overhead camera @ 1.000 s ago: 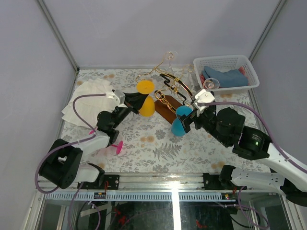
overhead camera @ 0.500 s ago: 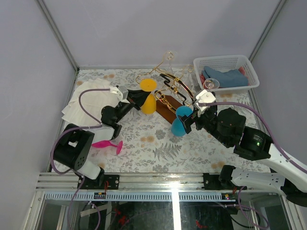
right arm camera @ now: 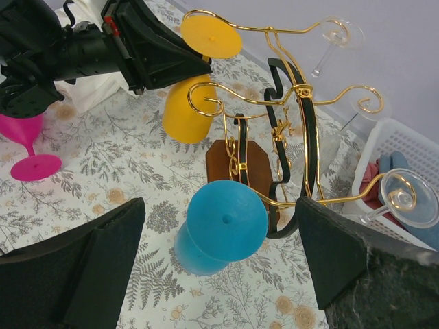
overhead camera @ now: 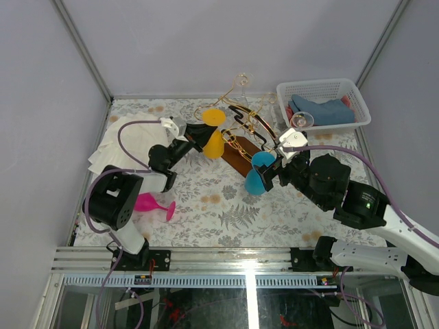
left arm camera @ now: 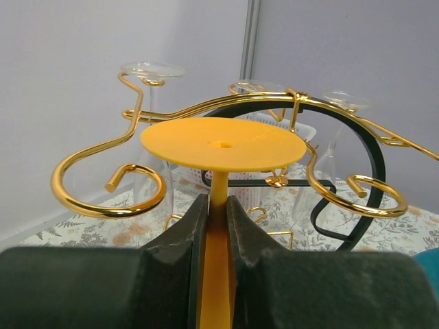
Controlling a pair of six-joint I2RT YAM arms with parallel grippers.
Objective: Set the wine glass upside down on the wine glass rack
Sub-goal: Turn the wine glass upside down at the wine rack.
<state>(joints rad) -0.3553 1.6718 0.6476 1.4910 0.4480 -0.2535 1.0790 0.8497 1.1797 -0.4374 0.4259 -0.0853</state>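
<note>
Yellow wine glass [left arm camera: 223, 145]: stem gripped by left jaws; right jaws open. A misaligned foot may hit the wine glass rack [right arm camera: 257, 168].

Top view looks down, wrist views near, sharing the rack [overhead camera: 232, 163]

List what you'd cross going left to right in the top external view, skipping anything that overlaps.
pink wine glass → yellow wine glass → blue wine glass → white basket. The rack, the cloths and the clear glasses are left out because they overlap these.

Inverted yellow glass [right arm camera: 185, 113] beside gold rack [right arm camera: 311, 144]
</note>
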